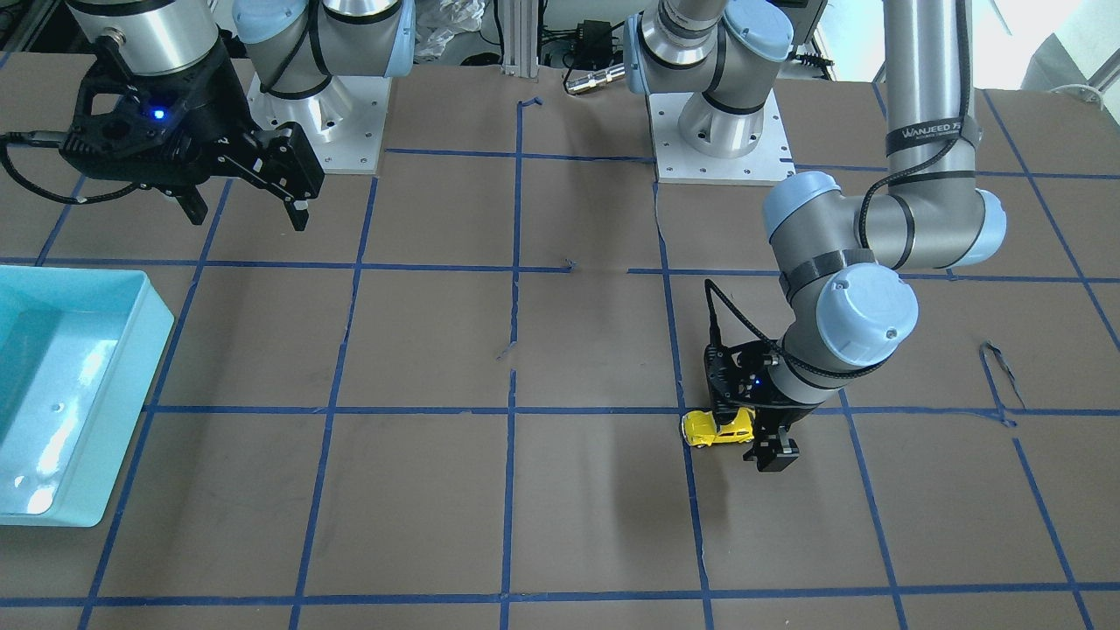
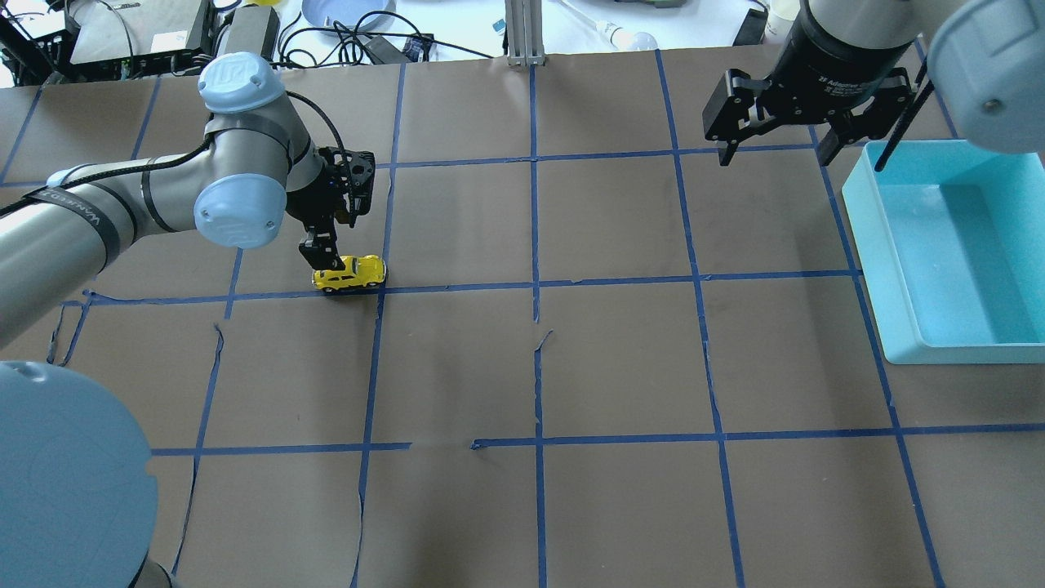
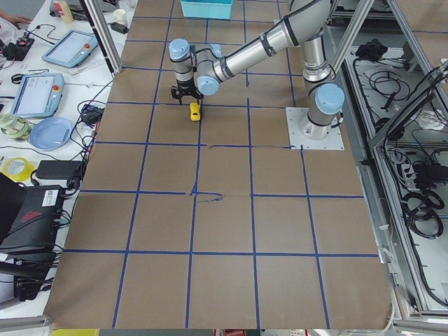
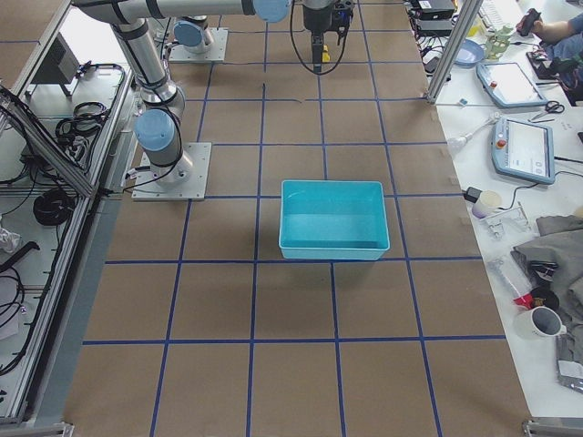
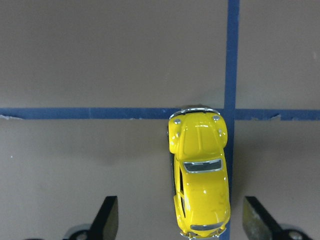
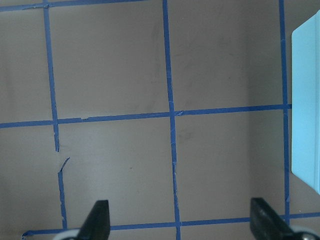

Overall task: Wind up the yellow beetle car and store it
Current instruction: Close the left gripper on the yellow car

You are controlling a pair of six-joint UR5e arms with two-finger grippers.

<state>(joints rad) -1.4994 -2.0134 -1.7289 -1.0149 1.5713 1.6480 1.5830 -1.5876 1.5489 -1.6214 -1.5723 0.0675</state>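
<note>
The yellow beetle car stands on its wheels on the brown table, on a blue tape line. It also shows in the front view and the left wrist view. My left gripper is down over the car's rear end, open, with a finger on each side. In the wrist view the car sits nearer the right finger, not gripped. My right gripper hangs open and empty above the table beside the teal bin, as its wrist view shows.
A teal open bin stands at the table's right side; it also shows in the front view. Blue tape lines grid the brown table. The arm bases stand at the robot's edge.
</note>
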